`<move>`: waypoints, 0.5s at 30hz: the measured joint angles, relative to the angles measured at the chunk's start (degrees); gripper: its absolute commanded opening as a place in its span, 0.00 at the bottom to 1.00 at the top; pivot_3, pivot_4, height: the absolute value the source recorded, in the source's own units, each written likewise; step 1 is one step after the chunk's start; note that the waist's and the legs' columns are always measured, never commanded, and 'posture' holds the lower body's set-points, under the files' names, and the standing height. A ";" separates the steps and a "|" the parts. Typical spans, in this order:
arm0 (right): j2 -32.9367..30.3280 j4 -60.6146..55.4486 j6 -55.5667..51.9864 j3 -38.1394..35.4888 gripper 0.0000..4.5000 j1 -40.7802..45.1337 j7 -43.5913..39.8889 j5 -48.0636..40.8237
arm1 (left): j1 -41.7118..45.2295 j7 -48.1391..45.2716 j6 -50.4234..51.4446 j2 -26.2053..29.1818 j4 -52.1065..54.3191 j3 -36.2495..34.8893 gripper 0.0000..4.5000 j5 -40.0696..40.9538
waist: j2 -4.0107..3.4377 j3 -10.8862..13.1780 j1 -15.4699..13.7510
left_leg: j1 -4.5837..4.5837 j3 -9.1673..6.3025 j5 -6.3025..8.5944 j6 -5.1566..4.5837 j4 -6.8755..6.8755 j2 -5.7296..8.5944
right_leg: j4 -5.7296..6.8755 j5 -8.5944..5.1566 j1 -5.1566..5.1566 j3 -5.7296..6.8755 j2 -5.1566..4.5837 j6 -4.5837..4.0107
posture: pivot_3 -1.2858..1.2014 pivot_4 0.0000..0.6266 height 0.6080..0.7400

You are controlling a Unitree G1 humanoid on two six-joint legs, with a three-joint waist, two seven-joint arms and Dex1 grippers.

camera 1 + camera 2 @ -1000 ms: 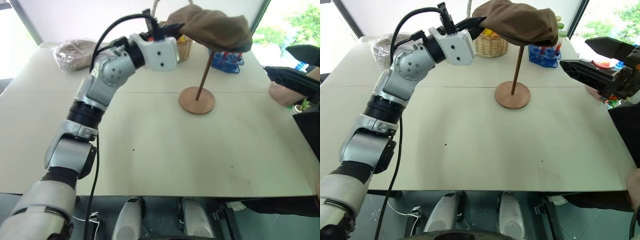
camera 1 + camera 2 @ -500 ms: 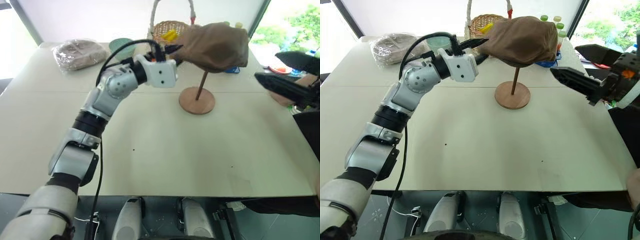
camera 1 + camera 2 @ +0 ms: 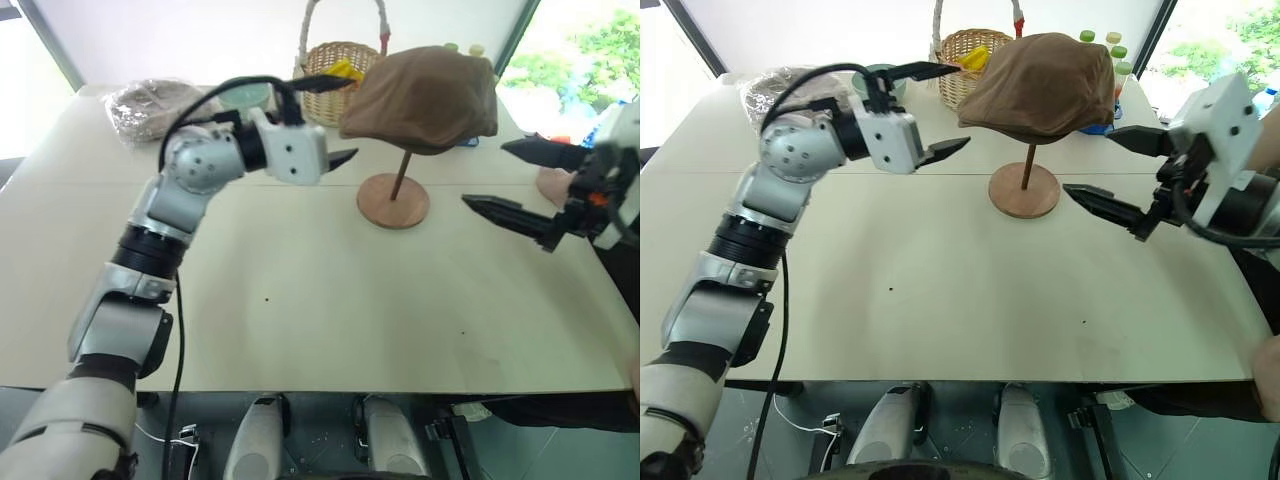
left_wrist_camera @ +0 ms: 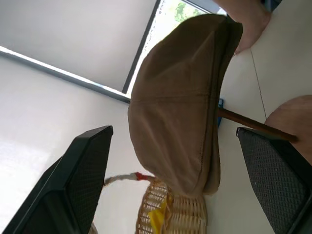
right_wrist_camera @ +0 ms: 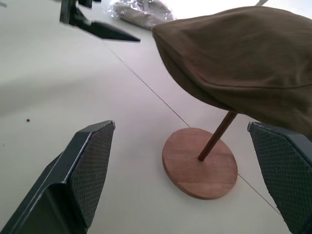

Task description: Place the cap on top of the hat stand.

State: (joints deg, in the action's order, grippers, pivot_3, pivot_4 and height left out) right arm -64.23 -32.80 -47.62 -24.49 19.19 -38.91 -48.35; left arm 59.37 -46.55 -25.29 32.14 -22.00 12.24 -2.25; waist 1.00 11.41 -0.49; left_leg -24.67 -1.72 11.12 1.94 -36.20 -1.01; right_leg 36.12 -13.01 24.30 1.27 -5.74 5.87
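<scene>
your cap (image 3: pixel 425 97) sits on the hat stand (image 3: pixel 394 199), the left gripper (image 3: pixel 330 120) and right gripper (image 3: pixel 1102 172) gape wide and empty beside it, so you likely just draw the left clear and move the right in to the cap.

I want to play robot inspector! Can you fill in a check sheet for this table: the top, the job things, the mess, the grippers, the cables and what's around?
Surface: pale table with a seam across it.
Job's things: soft brown flat cap sits on the brown wooden hat stand.
Clutter: handled wicker basket, plastic-wrapped bundle, blue rack of tubes, all at the far side.
Grippers: left gripper open beside the cap; right gripper open, apart from the stand.
Cables: black cable looping over the left arm.
Surroundings: windows behind.
</scene>
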 measured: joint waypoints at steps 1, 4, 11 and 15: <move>-0.09 -0.87 0.72 1.22 1.00 0.11 0.20 1.30 | 0.03 -2.60 3.65 0.91 -0.37 -1.19 0.94 2.99 | 0.00 0.00 0.03 | 0.00 -0.01 0.00 0.00 0.00 -0.01 | 0.01 0.00 0.00 0.00 0.02 0.00 | 0.52 0.24 1.00; -0.32 -3.28 2.76 4.66 1.00 0.96 0.97 5.40 | 0.02 -10.52 18.86 3.99 0.55 -4.59 0.94 12.15 | 0.01 0.01 0.12 | -0.01 -0.03 0.00 0.00 0.01 -0.02 | 0.00 -0.01 0.00 0.00 0.04 0.01 | 0.52 0.24 1.00; 1.09 -7.39 8.97 16.40 1.00 7.59 6.98 19.72 | -0.07 -30.84 63.14 21.03 9.27 -11.82 0.94 35.42 | 0.01 0.02 1.59 | 0.02 -0.08 0.00 0.00 0.07 -0.04 | 0.00 -0.15 0.02 -0.01 0.08 -0.17 | 0.52 0.24 1.00; 5.77 -6.52 13.96 25.19 1.00 12.47 11.39 30.85 | 0.52 -32.38 74.65 22.65 10.26 -14.82 0.94 41.19 | 0.00 0.01 1.11 | 0.04 -0.08 0.00 0.01 0.01 -0.04 | 0.02 -0.19 0.00 -0.01 0.09 -0.18 | 0.52 0.24 1.00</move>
State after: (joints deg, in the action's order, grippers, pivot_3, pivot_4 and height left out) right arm -58.46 -39.32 -33.65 0.70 31.66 -27.52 -17.50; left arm 59.88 -78.93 49.36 54.79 -11.73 -2.58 38.95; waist 1.00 11.41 0.62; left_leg -24.64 -1.80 11.12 1.95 -36.19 -1.05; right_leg 36.14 -13.20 24.30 1.26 -5.65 5.69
